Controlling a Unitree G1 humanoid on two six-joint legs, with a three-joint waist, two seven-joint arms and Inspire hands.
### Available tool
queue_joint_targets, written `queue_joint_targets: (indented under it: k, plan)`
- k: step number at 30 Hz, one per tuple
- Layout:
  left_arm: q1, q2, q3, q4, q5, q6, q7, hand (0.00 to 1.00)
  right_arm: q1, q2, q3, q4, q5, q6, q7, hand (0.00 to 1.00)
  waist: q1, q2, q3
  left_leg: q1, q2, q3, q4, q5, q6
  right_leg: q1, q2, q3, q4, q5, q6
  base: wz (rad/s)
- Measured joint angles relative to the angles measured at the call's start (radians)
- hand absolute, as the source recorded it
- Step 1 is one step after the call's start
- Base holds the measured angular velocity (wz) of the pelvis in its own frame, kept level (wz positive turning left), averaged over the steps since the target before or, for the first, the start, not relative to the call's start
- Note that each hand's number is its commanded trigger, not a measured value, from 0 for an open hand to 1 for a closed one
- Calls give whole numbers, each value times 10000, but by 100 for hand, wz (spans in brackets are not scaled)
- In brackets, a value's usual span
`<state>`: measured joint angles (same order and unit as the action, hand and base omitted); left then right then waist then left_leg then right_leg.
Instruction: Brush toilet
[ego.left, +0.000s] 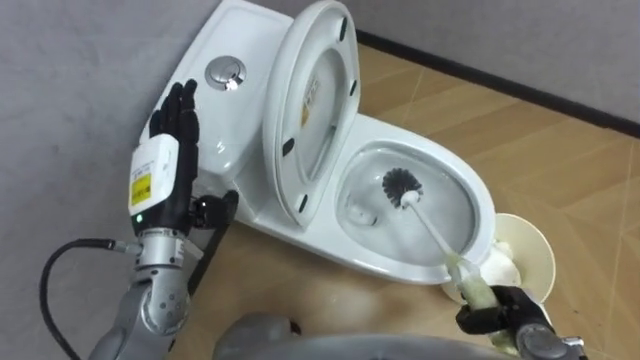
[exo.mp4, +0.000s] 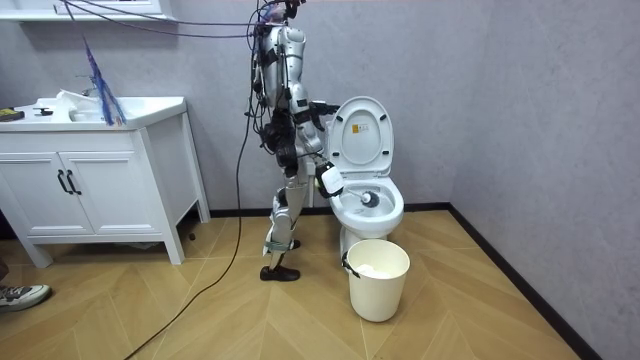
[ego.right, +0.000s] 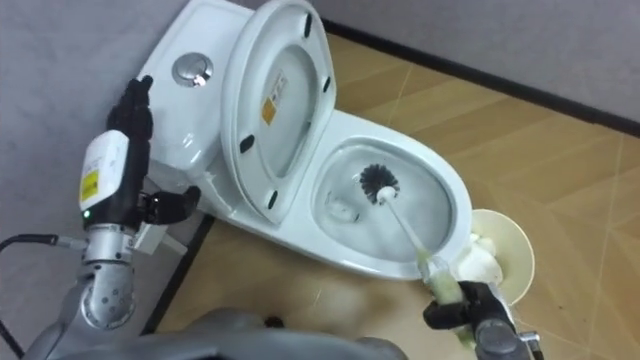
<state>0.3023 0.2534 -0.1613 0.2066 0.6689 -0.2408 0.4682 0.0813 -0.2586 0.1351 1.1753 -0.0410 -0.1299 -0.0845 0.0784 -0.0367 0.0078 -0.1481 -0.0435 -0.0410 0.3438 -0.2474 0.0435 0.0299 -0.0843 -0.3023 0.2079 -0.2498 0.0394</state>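
Observation:
The white toilet stands with lid and seat raised against the tank. A toilet brush with black bristles and a white shaft reaches into the bowl, its head resting on the bowl's inner wall above the water. My right hand is at the lower right, shut on the brush's pale handle just outside the bowl's front rim. My left hand is raised at the left beside the tank, fingers straight, holding nothing. In the room view I stand upright at the toilet's left side.
A chrome flush button sits on the tank top. A cream bucket stands on the wood floor at the bowl's front, also seen as the bucket. A white vanity cabinet is on the room view's left.

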Motion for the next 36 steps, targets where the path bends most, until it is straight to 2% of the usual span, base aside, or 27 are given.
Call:
queue_joint_targets:
  k: [3,6,11,14,15,17,19,21,22,23,24,26,29,32,35,36]
  plan:
    - [-232,-2,-18,423,-4,20,-116,0,-127,-3,-15,-2,-880,-1,-21,100,-184,69,1,-268,15,72,31,34,35,-283,-22,27,128,8,-12,-6]
    - [-293,-3,-41,593,35,26,-188,0,-128,4,3,-32,-1812,0,-37,100,-220,131,-9,-463,7,91,35,51,50,-489,-40,11,145,9,-10,0]
    - [-604,52,-254,1260,349,24,-102,0,-368,-2,84,227,-2846,47,-314,100,-194,161,-4,-730,-23,94,-49,203,71,-902,-114,-3,332,10,-9,0]
    - [-862,35,-414,1600,325,-30,69,0,-673,-179,289,303,-3304,224,-402,100,-104,130,16,-841,-30,95,-54,222,67,-1030,-114,3,364,10,-9,0]
    - [-1033,32,-438,1700,337,-59,89,0,-848,-311,299,306,-3538,263,-428,100,4,86,65,-950,-29,93,-36,257,63,-1153,-125,-9,462,9,-9,0]
    - [-1193,70,-461,1803,451,-75,103,0,-1187,-553,314,287,-3929,357,-456,100,130,89,84,-1185,-21,85,23,307,60,-1417,-148,-23,621,8,-13,0]
    - [-1630,209,-589,2011,448,-101,247,0,-1855,-874,510,290,-4604,483,-584,100,146,64,105,-1450,-25,65,49,417,67,-1800,-193,-42,930,5,-16,3]
    - [-1984,388,-804,2207,481,-130,305,0,-2311,-1102,663,302,-5057,417,-911,100,194,49,133,-1761,-25,-8,206,459,58,-2074,-203,-94,1088,1,-24,8]
    - [-2205,497,-911,2295,546,-221,299,0,-2541,-1267,810,301,-5297,376,-1125,100,337,-12,181,-1965,-17,-34,284,491,49,-2301,-214,-109,1244,-13,-52,9]
    - [-2334,540,-959,2304,567,-262,295,0,-2644,-1357,859,302,-5443,351,-1208,100,398,24,166,-2110,-8,-45,372,499,47,-2418,-216,-140,1295,-14,-71,11]
    - [-2587,578,-1013,2290,579,-318,288,0,-2912,-1534,973,317,-5747,349,-1316,100,478,42,216,-2392,-1,-108,562,500,46,-2648,-233,-249,1477,-25,-100,14]
    - [-3007,664,-1181,2418,619,-419,311,0,-3274,-1756,1198,332,-6261,366,-1443,100,681,-62,330,-2725,-23,-178,752,522,38,-2992,-296,-302,1770,-85,-201,11]
    - [-3697,816,-1477,2673,911,-519,470,0,-3799,-2143,1732,231,-6913,440,-1628,100,886,-7,405,-3347,-31,-297,1193,522,41,-3531,-365,-453,2213,-106,-227,9]
    - [-4324,916,-1603,2669,1299,-496,519,0,-4499,-2421,2130,104,-7759,556,-1676,100,1228,-9,432,-4162,-57,-191,1436,602,105,-4533,-558,-466,2926,-176,-315,-5]
    - [-4490,1004,-1608,2665,1291,-478,701,0,-4863,-2489,2477,-139,-8040,674,-1792,100,1247,23,434,-4538,-109,-177,1504,710,124,-4962,-702,-516,3148,-181,-328,0]
    - [-4533,1153,-1678,2664,1287,-479,753,0,-4993,-2515,2659,-173,-8032,762,-1930,100,1245,25,433,-4677,-156,-187,1504,766,132,-5156,-747,-524,3300,-188,-338,9]
